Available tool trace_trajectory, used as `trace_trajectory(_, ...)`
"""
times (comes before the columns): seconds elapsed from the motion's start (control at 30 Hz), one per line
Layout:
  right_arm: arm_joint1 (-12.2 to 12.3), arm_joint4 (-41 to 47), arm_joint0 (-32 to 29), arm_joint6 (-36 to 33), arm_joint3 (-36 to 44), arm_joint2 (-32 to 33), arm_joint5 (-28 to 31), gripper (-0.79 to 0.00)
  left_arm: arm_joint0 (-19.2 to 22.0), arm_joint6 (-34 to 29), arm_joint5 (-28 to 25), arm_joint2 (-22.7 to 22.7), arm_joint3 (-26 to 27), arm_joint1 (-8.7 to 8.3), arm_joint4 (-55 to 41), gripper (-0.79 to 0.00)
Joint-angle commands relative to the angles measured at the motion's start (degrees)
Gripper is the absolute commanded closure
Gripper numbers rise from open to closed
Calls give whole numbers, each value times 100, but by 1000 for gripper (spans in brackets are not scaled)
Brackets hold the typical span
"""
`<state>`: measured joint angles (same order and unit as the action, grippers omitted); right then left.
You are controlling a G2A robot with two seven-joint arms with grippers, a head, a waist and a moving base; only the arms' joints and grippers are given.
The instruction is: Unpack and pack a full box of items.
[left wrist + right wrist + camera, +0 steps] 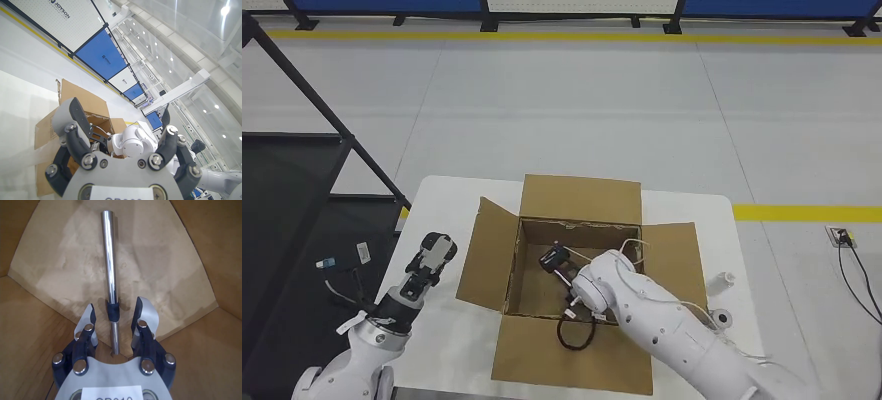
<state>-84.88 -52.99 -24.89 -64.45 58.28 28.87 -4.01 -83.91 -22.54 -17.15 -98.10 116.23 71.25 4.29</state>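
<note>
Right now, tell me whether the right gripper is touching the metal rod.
Apart. The right wrist view shows the right gripper open astride the metal rod, with the cardboard box floor visible between each finger and the rod.

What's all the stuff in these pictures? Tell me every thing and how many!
box: one, brown cardboard, middle of the table, flaps folded open
rod: one, shiny silver with a black band, lying on the box floor
small bits: two, white, on the table to the right of the box; too small to tell what they are
table: one, white, under the box
right gripper: one, black and silver, open, down inside the box with a finger on each side of the rod
left gripper: one, black and silver, open, left of the box
</note>
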Motion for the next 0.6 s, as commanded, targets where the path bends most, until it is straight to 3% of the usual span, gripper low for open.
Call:
trace_trajectory(0.0,-62,5,29,14,-179,-20,0,-391,0,0,0,0,0,0,0,-785)
trace_trajectory(0.23,-231,20,57,56,-493,-66,7,-280,0,0,0,0,0,0,0,-785)
trace_trajectory(0.37,-300,-2,63,60,-583,-57,11,-154,0,0,0,0,0,0,0,-785)
trace_trajectory(0.53,-344,-83,52,71,-596,4,-41,-58,0,0,0,0,0,0,0,-785)
trace_trajectory(0.57,-346,-104,48,60,-591,22,-56,-3,0,0,0,0,0,0,0,-785)
